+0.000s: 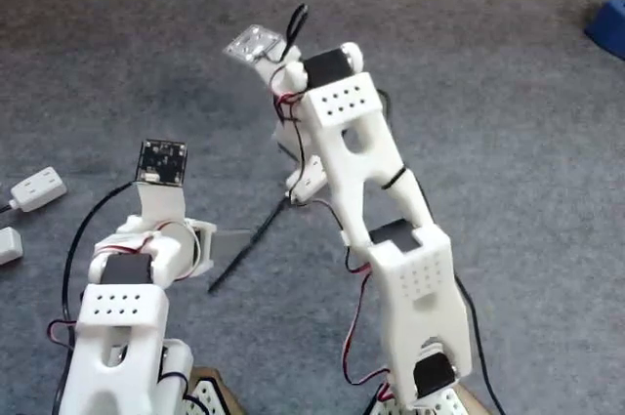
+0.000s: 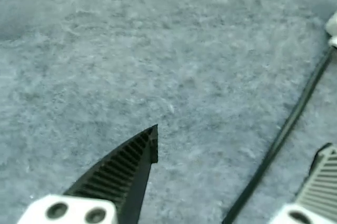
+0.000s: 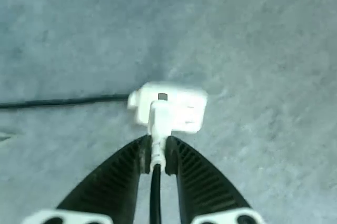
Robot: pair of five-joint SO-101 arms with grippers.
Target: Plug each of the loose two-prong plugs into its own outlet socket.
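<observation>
A grey carpet-like surface (image 1: 508,142) covers the whole table. The white right arm (image 1: 391,200) stretches from the near edge toward the far centre, and the white left arm (image 1: 122,308) stands folded at the near left. Beneath the right arm's wrist lies a white rectangular outlet socket block (image 3: 181,103). The right gripper (image 3: 157,147) has its black ribbed fingers pinched tight on a white two-prong plug (image 3: 159,118). The plug's front end meets the block's face; whether the prongs sit fully in the slots cannot be told. The plug's cord runs back between the fingers. A black cable (image 1: 249,244) leads from that block toward the near left and passes between the fingers of the left gripper (image 2: 239,139), which is spread wide above the carpet with nothing in it. A second white outlet socket block (image 1: 39,188) lies at the left edge, well apart, with a small white piece (image 1: 8,244) just nearer. A blue object (image 1: 607,24) sits at the far right.
</observation>
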